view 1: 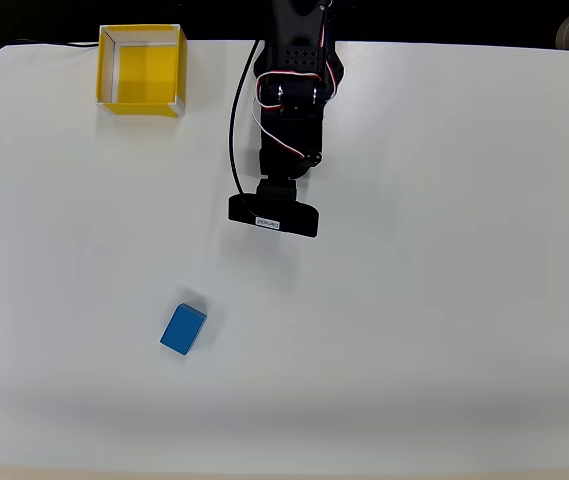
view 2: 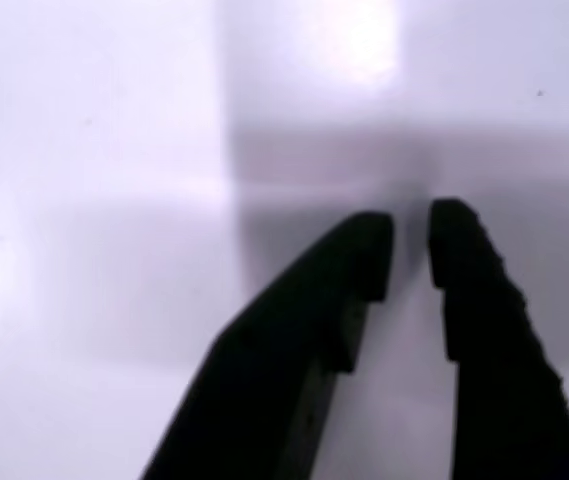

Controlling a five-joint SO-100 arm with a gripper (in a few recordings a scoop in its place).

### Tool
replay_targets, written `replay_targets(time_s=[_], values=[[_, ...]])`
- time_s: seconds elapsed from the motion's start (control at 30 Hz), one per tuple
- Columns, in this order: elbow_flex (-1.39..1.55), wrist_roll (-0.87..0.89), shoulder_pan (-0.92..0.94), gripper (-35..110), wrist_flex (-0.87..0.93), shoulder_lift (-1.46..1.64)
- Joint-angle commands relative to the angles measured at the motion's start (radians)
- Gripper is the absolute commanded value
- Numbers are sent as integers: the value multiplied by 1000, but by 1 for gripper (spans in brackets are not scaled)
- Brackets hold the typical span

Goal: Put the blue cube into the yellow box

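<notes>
The blue cube (view 1: 183, 329) lies on the white table, left of the middle and toward the near edge in the overhead view. The yellow box (view 1: 142, 68) stands open-topped at the table's far left corner, nothing in it. My black arm (view 1: 289, 110) reaches in from the far edge at the centre, and its body hides the fingers from above. It hangs well away from both cube and box. In the wrist view my gripper (view 2: 411, 245) points down at bare table, its two dark fingertips a narrow slit apart with nothing between them.
A black cable (view 1: 234, 120) runs along the arm's left side. The white table (view 1: 444, 300) stretches wide to the right and front. A thin dark wire (view 1: 4, 50) crosses the far left edge.
</notes>
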Motion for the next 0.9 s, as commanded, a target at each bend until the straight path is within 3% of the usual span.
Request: replay_targets(time_s=[0.0, 0.37, 0.87], values=[[-3, 23, 78, 17, -121, -35], [-460, 29, 307, 42, -353, -606], [-986, 80, 525, 46, -689, -1281]])
